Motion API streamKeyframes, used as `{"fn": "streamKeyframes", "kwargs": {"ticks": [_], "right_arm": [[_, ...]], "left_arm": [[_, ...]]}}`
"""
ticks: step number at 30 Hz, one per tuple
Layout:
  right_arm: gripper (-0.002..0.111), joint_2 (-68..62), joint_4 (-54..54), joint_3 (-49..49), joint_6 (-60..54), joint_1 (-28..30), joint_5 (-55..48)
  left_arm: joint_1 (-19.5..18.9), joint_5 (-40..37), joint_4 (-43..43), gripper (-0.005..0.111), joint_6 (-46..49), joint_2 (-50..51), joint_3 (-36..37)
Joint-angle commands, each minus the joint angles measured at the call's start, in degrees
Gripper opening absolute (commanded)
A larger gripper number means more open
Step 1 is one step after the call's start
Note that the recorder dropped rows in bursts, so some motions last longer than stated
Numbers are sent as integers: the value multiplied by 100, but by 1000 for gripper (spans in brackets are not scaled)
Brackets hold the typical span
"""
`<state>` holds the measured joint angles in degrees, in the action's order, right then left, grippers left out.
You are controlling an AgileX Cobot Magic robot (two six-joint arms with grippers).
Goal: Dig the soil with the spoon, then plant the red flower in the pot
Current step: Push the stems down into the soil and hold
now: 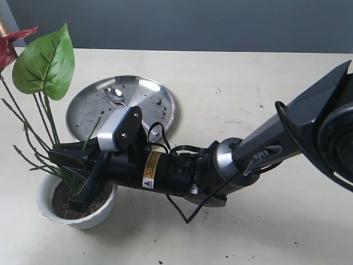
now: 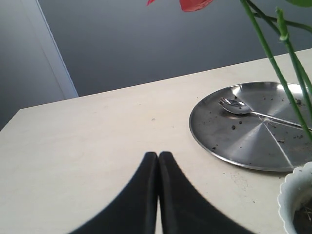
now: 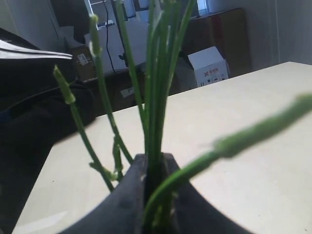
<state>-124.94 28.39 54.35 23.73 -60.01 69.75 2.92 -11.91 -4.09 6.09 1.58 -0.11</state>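
My right gripper (image 1: 70, 179) reaches across to the white scalloped pot (image 1: 88, 221) and is shut on the red flower's bunch of green stems (image 3: 158, 97) just above the dark soil (image 1: 63, 205). The stems stand roughly upright out of the pot. The broad green leaf (image 1: 44, 61) and red petals (image 1: 8, 47) rise at the far left. The spoon (image 2: 236, 106) lies in the steel plate (image 2: 243, 146), untouched. My left gripper (image 2: 158, 155) is shut on nothing, well up over bare table beside the plate. The pot rim (image 2: 295, 187) shows at the edge of the left wrist view.
The wide steel plate (image 1: 149, 105), flecked with soil, lies just behind the pot. Loose soil specks dot the table. The right arm (image 1: 242, 157) stretches from the right side across the middle. A grey wall stands behind the table's far edge.
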Motion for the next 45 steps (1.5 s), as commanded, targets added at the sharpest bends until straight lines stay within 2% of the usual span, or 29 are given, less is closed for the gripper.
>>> {"fn": "streamKeyframes", "kwargs": {"ticks": [1, 16, 29, 45], "right_arm": [[-1, 60, 265, -36, 59, -3, 21], [-1, 60, 478, -36, -126, -3, -107], [-1, -56, -543, -281, -494, -3, 21], [-1, 139, -588, -440, -433, -3, 21]], "left_arm": [[9, 36, 5, 0, -28, -24, 11], [9, 36, 5, 0, -28, -24, 11], [9, 36, 5, 0, -28, -24, 11], [9, 36, 5, 0, -28, -24, 11]]}}
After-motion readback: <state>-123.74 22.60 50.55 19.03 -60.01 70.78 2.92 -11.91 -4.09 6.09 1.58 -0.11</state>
